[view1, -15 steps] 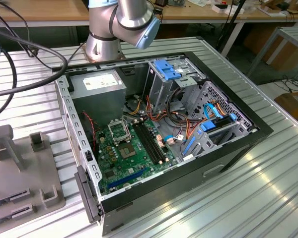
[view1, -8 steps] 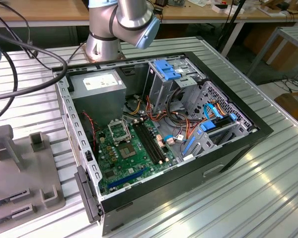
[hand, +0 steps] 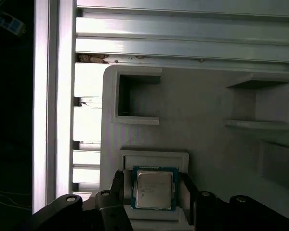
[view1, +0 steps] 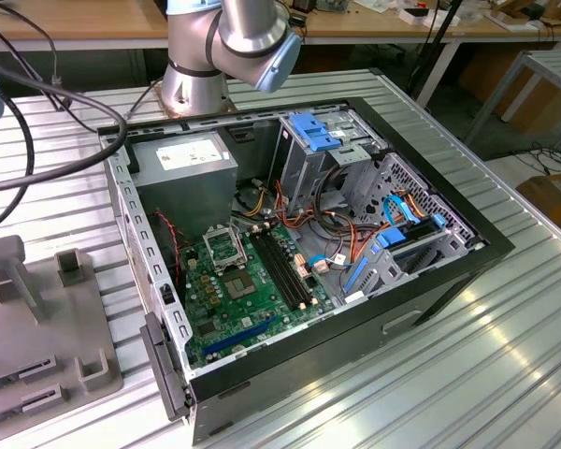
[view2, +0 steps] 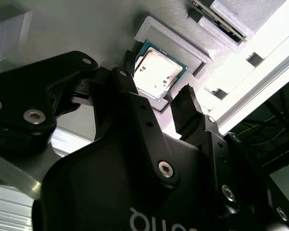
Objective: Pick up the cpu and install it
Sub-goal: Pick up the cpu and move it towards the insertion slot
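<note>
My gripper point(hand: 152, 182) was open, jaws straddling the cpu point(hand: 154, 190), nothing held. Cpu lay flat in the grey holder point(hand: 207, 110) recess. Good grasp probably needed centring, staying level and closing gently on the edges.

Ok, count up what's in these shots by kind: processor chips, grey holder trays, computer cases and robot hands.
cpu: 1
grey holder tray: 1
computer case: 1
hand: 1
Total: 4
</note>
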